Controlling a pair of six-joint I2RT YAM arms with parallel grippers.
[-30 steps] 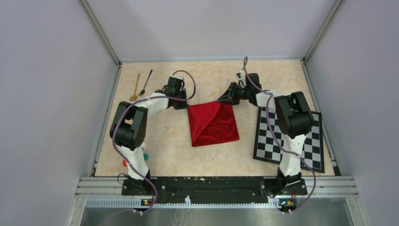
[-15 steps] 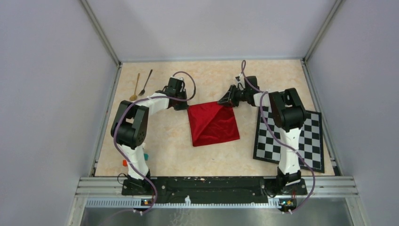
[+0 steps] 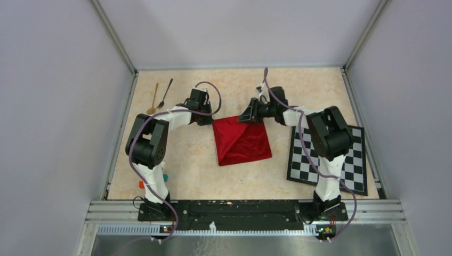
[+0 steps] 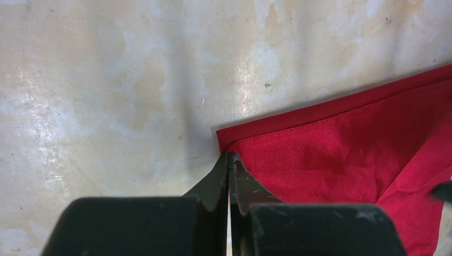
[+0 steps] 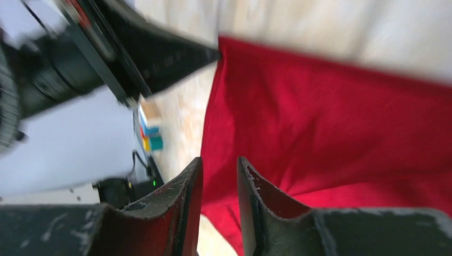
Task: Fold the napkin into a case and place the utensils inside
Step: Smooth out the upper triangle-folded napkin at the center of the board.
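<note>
While the napkin (image 3: 242, 145) lies in the middle of the table (image 3: 181, 160), we find both pincers at its upper edge. The left pincer (image 3: 210, 120) sits at the napkin's upper left corner. In its wrist view the fingertips (image 4: 216, 184) are pressed together right on the hem, so we read it as pinching that corner. The right pincer (image 3: 241, 118) is near it, about halfway along the upper edge. Its jaws are partly open, with red cloth in view below them. From there a fold edge of the napkin runs down and to the left across the cloth. We see the gold spoon (image 3: 153, 99) and the black spoon (image 3: 166, 93) lying side by side in the upper left of the overhead frame, well apart from the napkin. The chequered mat (image 3: 358, 160) lies at the right, partly under the right arm.
</note>
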